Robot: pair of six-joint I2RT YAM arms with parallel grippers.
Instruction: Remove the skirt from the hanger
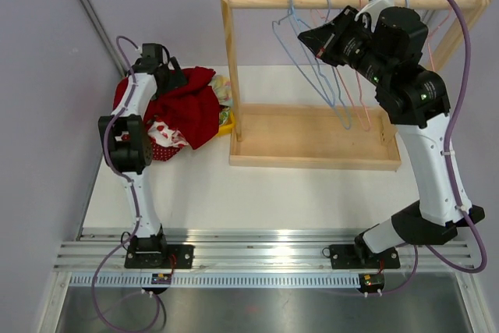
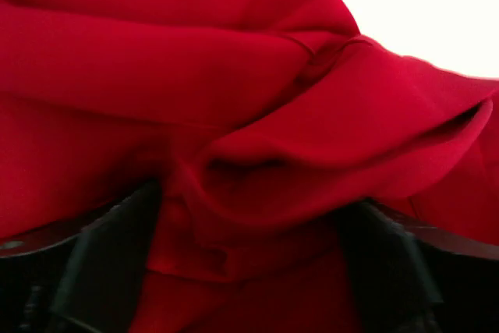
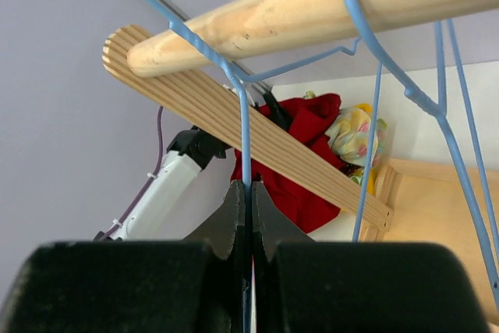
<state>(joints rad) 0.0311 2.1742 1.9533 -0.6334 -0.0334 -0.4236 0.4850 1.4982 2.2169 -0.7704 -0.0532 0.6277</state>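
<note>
Skirt [image 1: 187,107], red, lies heaped on table [image 1: 257,193] left of rack [image 1: 312,150], right under left gripper [image 1: 171,78]. Its fingers [image 2: 101,267] stand apart with cloth bunched between, seemingly unclamped. Right gripper [image 3: 248,212] is pinched on blue hanger [image 3: 245,130].

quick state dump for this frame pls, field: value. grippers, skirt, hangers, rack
left gripper: open, fingers either side of a skirt fold
right gripper: shut on blue hanger wire
skirt: red, bunched on the clothes pile, left of the rack, on no hanger
blue hanger: bare, by the rod
pink hangers: bare, on the rod
rack: wooden, tray base, at the table's far side
task state: skirt looks already off
</note>
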